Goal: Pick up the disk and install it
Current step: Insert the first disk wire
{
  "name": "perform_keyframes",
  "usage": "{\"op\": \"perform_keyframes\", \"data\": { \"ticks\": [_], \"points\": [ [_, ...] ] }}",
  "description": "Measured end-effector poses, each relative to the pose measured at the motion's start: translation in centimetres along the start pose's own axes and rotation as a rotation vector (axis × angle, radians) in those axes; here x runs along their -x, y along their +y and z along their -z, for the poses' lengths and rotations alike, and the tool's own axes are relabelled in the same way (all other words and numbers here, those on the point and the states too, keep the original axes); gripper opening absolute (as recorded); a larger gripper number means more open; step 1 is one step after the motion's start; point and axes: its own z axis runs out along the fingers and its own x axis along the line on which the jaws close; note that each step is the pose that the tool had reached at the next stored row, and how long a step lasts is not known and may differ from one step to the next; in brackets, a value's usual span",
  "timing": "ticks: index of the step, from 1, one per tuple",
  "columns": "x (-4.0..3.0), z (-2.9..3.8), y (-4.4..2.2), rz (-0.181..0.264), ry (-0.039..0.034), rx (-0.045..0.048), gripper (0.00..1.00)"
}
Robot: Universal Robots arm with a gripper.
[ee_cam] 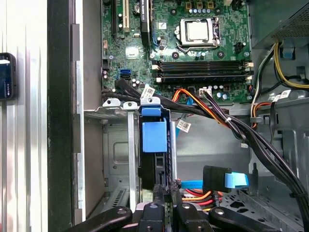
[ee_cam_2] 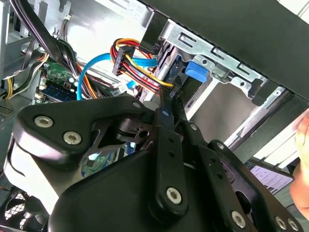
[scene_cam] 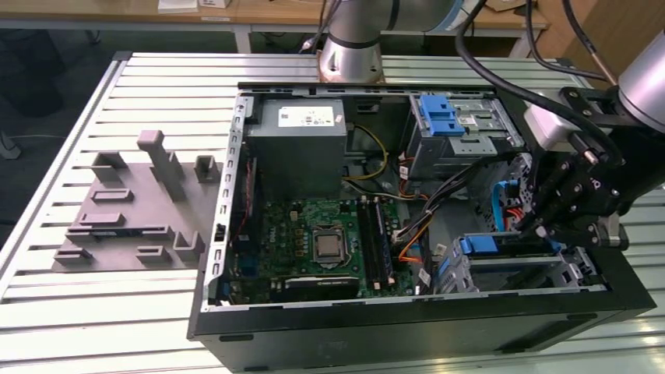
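Blue plastic marks the disk (scene_cam: 499, 245) – a carrier bracket with a broad pull tab, framing a drive that sits edge-on in the lower bay of the open computer case (scene_cam: 416, 331). In the first wrist view the disk (ee_cam: 154, 137) stands on edge in its metal slot directly ahead of the gripper (ee_cam: 167, 195), tab at the far end, and its label face is turned out of sight. The gripper's two black fingers are drawn close together at the carrier's near end, not yet gripping it. In the second wrist view the blue piece at the carrier's near end lies just beyond the gripper's tips. In the exterior view the gripper (scene_cam: 530, 230) hangs over the bay, touching the disk. As for writing: a white sticker (scene_cam: 308, 117) sits on the grey power supply (scene_cam: 301, 148) well beyond the gripper, and small white tags (ee_cam: 148, 92) hang on the black cables just past the disk – their print is too small to make out. Past those cables lies the green motherboard (ee_cam: 193, 53) with its bare silver processor (ee_cam: 197, 30). A blue data cable (ee_cam: 231, 181) and orange and red wires (ee_cam: 198, 194) lie just beside the fingers. Far from the gripper, outside the case, a grey moulded fixture (scene_cam: 135, 202) rests on the slatted metal table (scene_cam: 156, 86).
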Motion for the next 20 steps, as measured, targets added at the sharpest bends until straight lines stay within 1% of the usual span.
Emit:
{"op": "perform_keyframes", "data": {
  "ticks": [6,14,15,18,20],
  "points": [
    [0.00,-0.29,-0.02,0.000,-0.0001,0.0025,0.16],
    [0.00,-0.33,-0.03,0.000,-0.0001,0.0029,0.17],
    [0.00,-0.25,-0.02,0.000,-0.0003,0.0029,0.24],
    [0.00,0.25,0.01,0.000,-0.0002,0.0029,0.24],
    [0.01,0.74,0.05,0.000,-0.0002,0.0034,0.24]
  ]
}}
